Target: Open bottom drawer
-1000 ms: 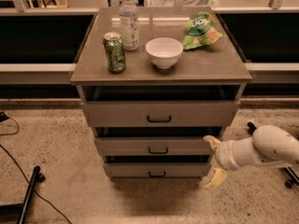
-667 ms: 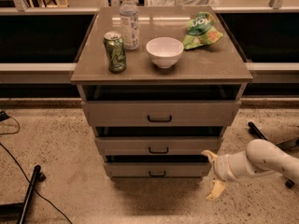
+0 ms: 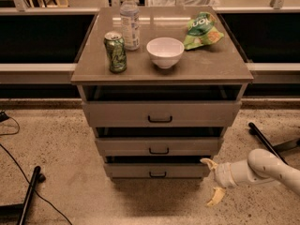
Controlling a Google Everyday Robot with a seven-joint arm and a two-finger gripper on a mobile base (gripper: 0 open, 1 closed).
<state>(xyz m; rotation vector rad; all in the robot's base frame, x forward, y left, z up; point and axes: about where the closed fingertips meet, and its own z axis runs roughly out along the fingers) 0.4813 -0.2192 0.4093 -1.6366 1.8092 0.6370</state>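
The bottom drawer (image 3: 157, 171) is the lowest and narrowest grey-beige front of the cabinet, with a small black pull handle (image 3: 157, 175). It stands slightly out, with a dark gap above it. My gripper (image 3: 212, 182) is at the lower right, just right of the drawer's right end, on a white arm. Its two yellowish fingers (image 3: 215, 197) are spread apart, one above the other, and hold nothing. It is not touching the handle.
The middle drawer (image 3: 158, 146) and top drawer (image 3: 160, 114) sit above. On the cabinet top (image 3: 211, 67) stand a green can (image 3: 115, 52), a water bottle (image 3: 130, 21), a white bowl (image 3: 165, 52) and a green chip bag (image 3: 201, 31). Black poles lie on the floor, one left (image 3: 29, 195) and one right (image 3: 265, 142).
My gripper and arm have moved down and slightly left, from beside the middle drawer to the level of the bottom drawer. The drawers look unchanged.
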